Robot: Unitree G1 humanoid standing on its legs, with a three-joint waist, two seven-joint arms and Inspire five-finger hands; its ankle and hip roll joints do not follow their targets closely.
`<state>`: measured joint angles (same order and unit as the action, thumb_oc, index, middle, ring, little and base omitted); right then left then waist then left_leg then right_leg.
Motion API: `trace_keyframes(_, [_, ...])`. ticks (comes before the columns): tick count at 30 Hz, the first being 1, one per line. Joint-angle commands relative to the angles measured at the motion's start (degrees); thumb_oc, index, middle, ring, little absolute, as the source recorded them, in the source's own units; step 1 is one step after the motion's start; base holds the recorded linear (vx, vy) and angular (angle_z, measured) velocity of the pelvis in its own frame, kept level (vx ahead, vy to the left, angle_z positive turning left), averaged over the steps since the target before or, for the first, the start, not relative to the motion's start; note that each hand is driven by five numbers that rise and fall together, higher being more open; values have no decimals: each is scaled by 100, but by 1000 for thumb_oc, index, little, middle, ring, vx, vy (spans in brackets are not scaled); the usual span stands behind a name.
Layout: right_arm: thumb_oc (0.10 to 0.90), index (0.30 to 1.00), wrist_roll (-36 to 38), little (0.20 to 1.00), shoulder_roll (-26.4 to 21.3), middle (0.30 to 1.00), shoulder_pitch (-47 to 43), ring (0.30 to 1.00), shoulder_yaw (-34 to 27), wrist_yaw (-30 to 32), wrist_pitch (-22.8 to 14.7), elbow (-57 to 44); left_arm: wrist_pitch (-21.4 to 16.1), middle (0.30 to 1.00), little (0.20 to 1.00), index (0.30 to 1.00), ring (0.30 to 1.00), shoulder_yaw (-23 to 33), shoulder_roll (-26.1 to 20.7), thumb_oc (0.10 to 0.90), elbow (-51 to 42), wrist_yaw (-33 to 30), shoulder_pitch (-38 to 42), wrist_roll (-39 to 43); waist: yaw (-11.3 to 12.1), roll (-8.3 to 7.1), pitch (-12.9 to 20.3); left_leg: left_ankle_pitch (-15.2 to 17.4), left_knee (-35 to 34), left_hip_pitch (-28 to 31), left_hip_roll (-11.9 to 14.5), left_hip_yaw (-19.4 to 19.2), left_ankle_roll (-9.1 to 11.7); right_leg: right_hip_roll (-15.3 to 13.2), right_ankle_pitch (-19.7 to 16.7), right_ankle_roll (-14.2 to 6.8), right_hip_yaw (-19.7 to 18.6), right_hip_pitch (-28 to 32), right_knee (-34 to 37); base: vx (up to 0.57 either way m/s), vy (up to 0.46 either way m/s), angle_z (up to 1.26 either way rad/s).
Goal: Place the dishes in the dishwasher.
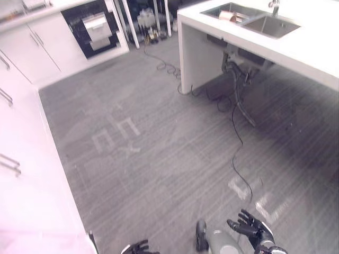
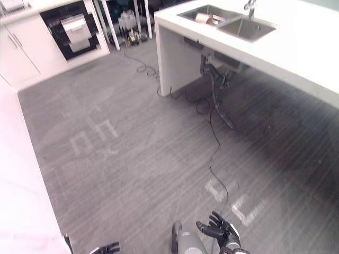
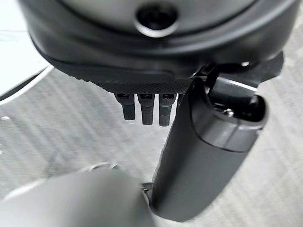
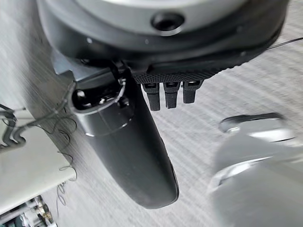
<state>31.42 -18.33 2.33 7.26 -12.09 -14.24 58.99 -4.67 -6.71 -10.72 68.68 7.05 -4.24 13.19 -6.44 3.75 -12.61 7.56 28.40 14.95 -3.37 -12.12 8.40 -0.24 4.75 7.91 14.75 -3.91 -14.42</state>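
Both the left robot hand (image 1: 139, 247) and the right robot hand (image 1: 250, 226) hang relaxed and empty over the floor (image 1: 159, 153). The only dish (image 1: 228, 16) I see sits in the sink (image 1: 265, 25) on the far bench (image 1: 312, 47), likely rigid, slippery, best gripped by the rim.

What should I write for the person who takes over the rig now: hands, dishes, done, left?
Left hand: low over the grey floor, fingers straight, holding nothing.
Right hand: low over the floor too, fingers spread, holding nothing.
Dishes: one pale peach cup-like item lies in the steel sink of the white counter.
Done: nothing visible.
Left: fetch the dish and load it; which unit is the dishwasher, I cannot tell.
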Motion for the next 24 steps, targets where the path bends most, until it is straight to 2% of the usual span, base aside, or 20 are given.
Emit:
trace_keyframes(1, [800,900,-112,900,-269,900,-305,900,-146,-9,-397,-275,-106,900,900,900,900,70,-305,800,-251,139,336,-61,53,-217,-82,-1050,1176,-975,1006,-2,-61,-378,561,-656,277,49,-277,446,-461,1])
trace_keyframes(2, [800,900,45,900,-310,900,-336,900,-192,46,-424,-271,-14,900,900,900,900,74,-298,800,-313,190,399,-275,222,-344,-223,-855,1952,-2082,1214,-35,-263,-376,759,-566,191,401,-277,456,-354,12])
trace_keyframes(3, [800,900,73,900,-325,900,-369,900,-188,21,-451,-237,-16,900,900,900,900,44,-280,800,-295,178,406,-265,297,-357,-276,-704,1786,-2312,1060,-23,-385,-376,798,-601,83,512,-277,558,-164,-21])
trace_keyframes(4, [800,900,-54,900,-304,900,-478,900,-194,-48,-439,-201,-44,900,900,900,900,25,-261,800,-281,90,348,-131,432,-441,-327,-717,622,-2370,736,-296,-637,-394,778,-727,-241,569,-277,484,58,-48])
trace_keyframes(5, [800,900,-76,900,-281,900,-520,900,-185,-39,-434,-153,-33,900,900,900,900,24,-260,800,-291,71,341,-138,460,-436,-326,-714,22,-2305,725,-450,-661,-371,811,-793,-257,608,-277,476,99,-98])
trace_keyframes(6, [800,900,-88,900,-270,900,-535,900,-165,-5,-410,-150,-29,900,900,900,900,-5,-246,800,-288,50,334,-121,515,-394,-314,-767,-519,-2387,605,-420,-657,-324,843,-840,-301,647,-277,468,125,-96])
trace_keyframes(7, [800,900,-65,900,-243,900,-549,900,-120,70,-388,-112,-15,900,900,900,900,-41,-217,800,-273,18,310,-111,653,-300,-308,-891,-1121,-2674,422,-221,-594,-216,919,-903,-421,767,-277,450,141,-110])
trace_keyframes(8, [800,900,-45,900,-224,900,-556,900,-101,81,-407,-65,-28,900,900,900,900,-52,-203,800,-253,-3,283,-84,732,-209,-297,-819,-1121,-3016,456,-60,-545,-100,988,-931,-502,853,-277,572,156,-77])
trace_keyframes(9, [800,900,6,900,-189,900,-565,900,-78,102,-419,12,-37,900,900,900,900,-37,-172,800,-235,-30,214,-95,882,-112,-252,-883,-1121,-3473,587,168,-467,39,1097,-949,-645,980,-277,518,138,-75])
trace_keyframes(11, [800,900,-5,900,-181,900,-566,900,-67,67,-426,73,-26,900,900,900,900,-20,-160,800,-244,-58,106,-18,1046,-53,-233,-985,-1121,-3972,790,353,-378,108,1281,-995,-802,1217,-277,517,151,-89])
trace_keyframes(13, [800,900,-32,900,-174,900,-532,900,-56,108,-417,75,6,900,900,900,900,6,-165,800,-222,-29,62,-5,1077,-31,-207,-1002,-1121,-4104,998,81,-385,67,1445,-1049,-796,1449,-277,477,182,-112])
trace_keyframes(14, [800,900,-47,900,-169,900,-526,900,-43,160,-368,33,34,900,900,900,900,19,-172,800,-215,3,60,0,1015,-115,-176,-915,-1121,-3951,943,-90,-389,-41,1530,-1090,-735,1594,-277,496,237,-83])
trace_keyframes(15, [800,900,-132,900,-139,900,-534,900,-32,237,-277,-1,25,900,900,900,900,133,-157,800,-153,21,62,-38,1028,-105,-123,-953,-1121,-3780,974,-186,-491,-48,1428,-1118,-758,1725,-277,522,263,-50])
trace_keyframes(17, [800,900,-100,900,-113,900,-517,900,-84,244,-268,30,26,900,900,900,900,186,-157,800,-94,14,88,-128,1023,-184,-103,-850,-1121,-3601,831,-227,-606,-152,1241,-1182,-753,1898,-277,408,226,-30])
trace_keyframes(19, [800,900,-34,900,-41,900,-480,900,-157,348,-266,28,-29,900,900,900,900,182,-251,800,7,71,178,-248,933,-259,-12,-508,-1121,-3191,556,-266,-907,-273,48,-1513,-579,2273,-352,448,261,-11])
trace_keyframes(20, [800,900,-45,900,-34,900,-471,900,-178,352,-261,23,-24,900,900,900,900,184,-271,800,7,102,207,-334,905,-266,-6,-441,-1121,-3114,516,-293,-970,-316,-125,-1603,-547,2207,-537,435,319,8])
trace_keyframes(21, [800,900,-141,900,10,900,-412,900,-214,334,-288,-24,-33,900,900,900,900,75,-369,800,38,117,306,-388,822,-230,6,-233,-1121,-2901,320,-166,-1175,-390,-841,-1914,-566,1839,-1709,446,326,5])
trace_keyframes(22, [800,900,-214,900,16,900,-390,900,-207,341,-307,-36,4,900,900,900,900,31,-419,800,25,96,349,-403,756,-211,10,-54,-1121,-2732,209,-76,-1234,-446,-1103,-2041,-592,1568,-2398,402,340,15])
trace_keyframes(23, [800,900,-231,900,12,900,-409,900,-167,334,-325,-6,73,900,900,900,900,9,-458,800,1,75,383,-359,700,-72,-12,-28,-1121,-2634,312,-60,-1294,-431,-1286,-2002,-547,1117,-3071,273,245,40])
trace_keyframes(24, [800,900,-219,900,-5,900,-439,900,-121,301,-357,52,136,900,900,900,900,-33,-483,800,-1,42,421,-235,641,-6,-34,68,-1121,-2514,308,-19,-1338,-489,-1275,-1942,-509,740,-3425,209,205,31])
